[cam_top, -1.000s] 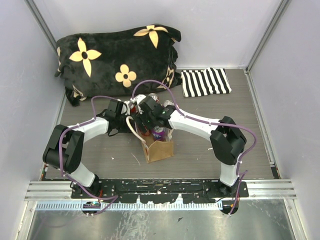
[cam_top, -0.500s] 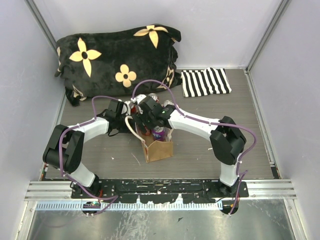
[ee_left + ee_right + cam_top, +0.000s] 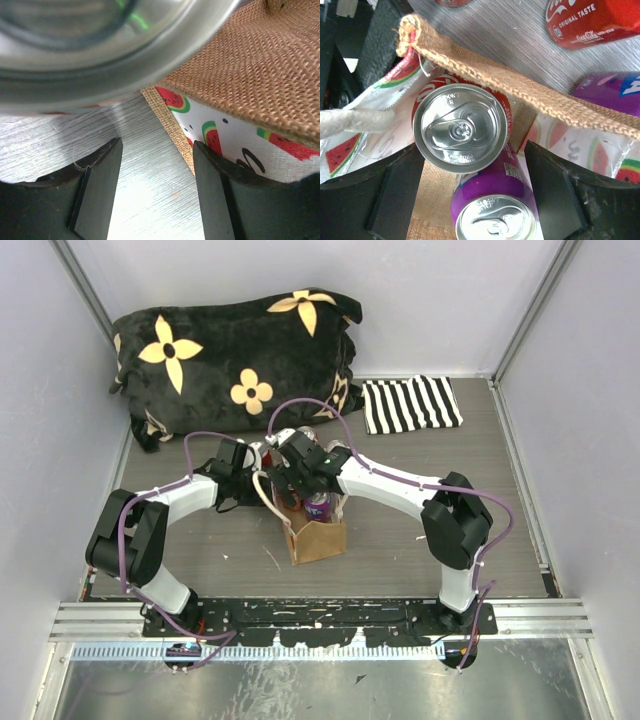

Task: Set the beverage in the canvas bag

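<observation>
The canvas bag (image 3: 320, 537) stands upright at the table's middle, its watermelon-print lining showing in the right wrist view (image 3: 380, 97). Inside it stand a red cola can (image 3: 461, 131) and a purple can (image 3: 495, 217). My right gripper (image 3: 475, 195) hovers over the bag's mouth, jaws wide open on either side of the red can without touching it; it also shows in the top view (image 3: 300, 472). My left gripper (image 3: 157, 195) is open and empty at table level beside the bag's burlap wall (image 3: 250, 75), under a can's silver end (image 3: 100, 45).
Loose cans lie behind the bag: a red one (image 3: 590, 20) and a purple one (image 3: 615, 92). A black flowered pillow (image 3: 235, 360) fills the back left. A striped cloth (image 3: 410, 405) lies at the back right. Walls close in both sides.
My right gripper has shifted slightly at the same height over the bag's mouth. The left arm has not moved. The cans stay in the bag.
</observation>
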{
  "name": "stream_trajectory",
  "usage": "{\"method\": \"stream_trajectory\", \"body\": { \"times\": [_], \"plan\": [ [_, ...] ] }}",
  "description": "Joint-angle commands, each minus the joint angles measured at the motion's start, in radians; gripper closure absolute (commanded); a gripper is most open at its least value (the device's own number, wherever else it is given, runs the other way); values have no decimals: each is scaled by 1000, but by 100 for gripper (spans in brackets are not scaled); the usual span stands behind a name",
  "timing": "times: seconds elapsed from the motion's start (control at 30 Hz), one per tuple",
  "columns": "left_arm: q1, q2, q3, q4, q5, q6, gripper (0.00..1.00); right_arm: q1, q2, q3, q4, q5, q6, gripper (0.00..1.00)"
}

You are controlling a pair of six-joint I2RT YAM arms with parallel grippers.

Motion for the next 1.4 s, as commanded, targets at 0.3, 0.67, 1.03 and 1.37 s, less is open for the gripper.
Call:
{"method": "stream_trajectory", "body": {
  "times": [0.3,0.67,1.03,1.37],
  "plan": [
    [-11,8,30,23,26,18,34,3,-79,99,-199,71,34,14],
    [-12,9,33,20,25,20,34,2,-79,72,-288,62,50,17],
    [-13,10,35,20,24,20,34,2,-40,77,-326,46,58,44],
    [-13,9,31,21,22,23,34,2,-76,135,-273,185,71,83]
  ]
}}
